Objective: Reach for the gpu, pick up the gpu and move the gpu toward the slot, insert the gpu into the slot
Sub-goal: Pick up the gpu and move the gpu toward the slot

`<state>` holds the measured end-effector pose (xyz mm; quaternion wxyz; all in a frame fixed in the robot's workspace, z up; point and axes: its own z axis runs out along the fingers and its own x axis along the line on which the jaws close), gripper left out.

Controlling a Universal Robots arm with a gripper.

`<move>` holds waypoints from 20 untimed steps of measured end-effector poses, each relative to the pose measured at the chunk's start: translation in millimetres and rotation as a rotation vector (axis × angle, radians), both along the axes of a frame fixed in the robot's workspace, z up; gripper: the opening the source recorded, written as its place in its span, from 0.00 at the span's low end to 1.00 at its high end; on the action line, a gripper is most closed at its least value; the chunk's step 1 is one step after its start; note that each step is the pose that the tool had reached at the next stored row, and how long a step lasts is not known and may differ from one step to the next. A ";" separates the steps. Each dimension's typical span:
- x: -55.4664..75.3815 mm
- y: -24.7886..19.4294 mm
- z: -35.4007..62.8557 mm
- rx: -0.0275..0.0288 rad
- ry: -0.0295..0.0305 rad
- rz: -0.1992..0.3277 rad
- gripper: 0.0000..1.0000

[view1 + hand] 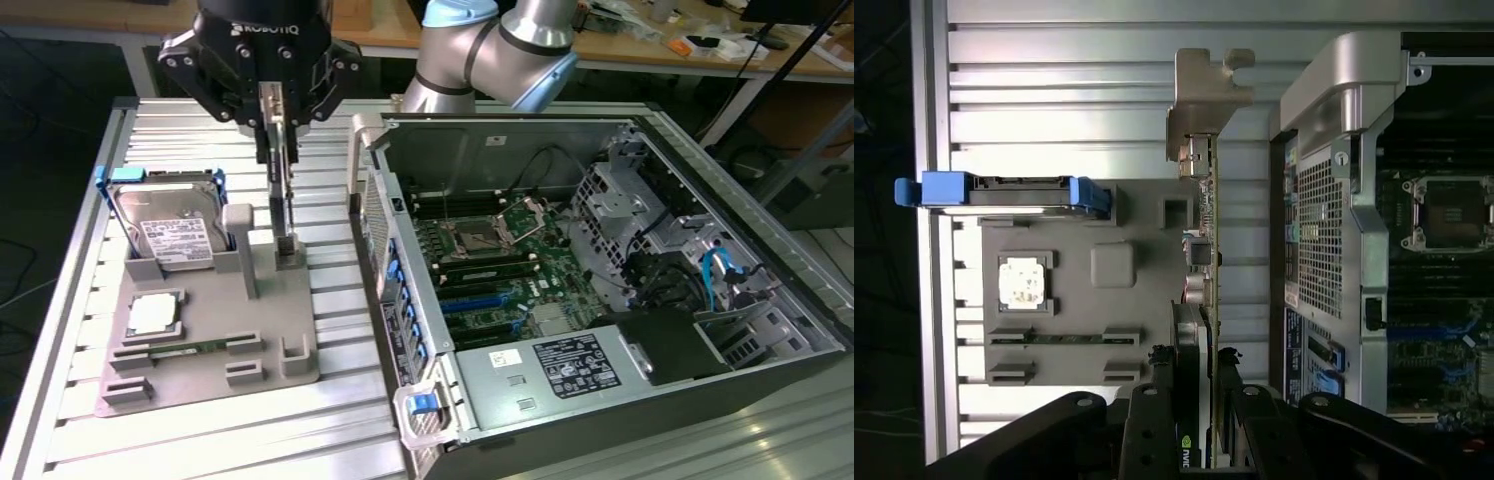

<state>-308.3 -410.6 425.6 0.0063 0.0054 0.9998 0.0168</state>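
Tabletop (200, 440) (1054, 100): ribbed aluminium, carrying two holders side by side. Computer case (481, 150) (1334, 200): large, grey, side panel off, on the exterior view's right; it contains a green motherboard (523, 272) (1439, 340) with a square processor socket, black memory sockets and the blue slot (478, 320) lying unoccupied, plus a labelled power supply box (567, 365) at its near end and drive cages with cables along the far wall. Robot arm (507, 40): silver and blue, standing behind the case's back edge. Tray (254, 330) (1084, 320): grey, moulded, on the exterior view's left; it holds a hard drive (167, 235) (1004, 190) on edge in blue rails, a square processor chip (151, 315) (1021, 282) lying flat, and a memory stick (187, 350) (1054, 338) between small blocks. Gripper (275, 125) (1194, 395): black, hanging above the tray, its jaws pinched narrow on the upper edge of the gpu (280, 195) (1204, 250). The gpu is upright and edge-on, its lower end at the tray's upright post; whether it sits in the post or hangs just clear cannot be told. It is well apart from the slot, with the case's perforated wall between them. Room: a bare strip of tabletop separates tray from case, and open ribbed surface runs along the near edge.
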 end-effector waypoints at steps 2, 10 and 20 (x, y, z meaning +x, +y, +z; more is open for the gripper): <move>0.0 1.1 2.9 -0.0008 -0.0001 0.000 0.27; 0.0 3.7 17.8 -0.0025 0.0000 0.000 0.27; 6.4 5.0 26.5 -0.0019 -0.0001 0.000 0.27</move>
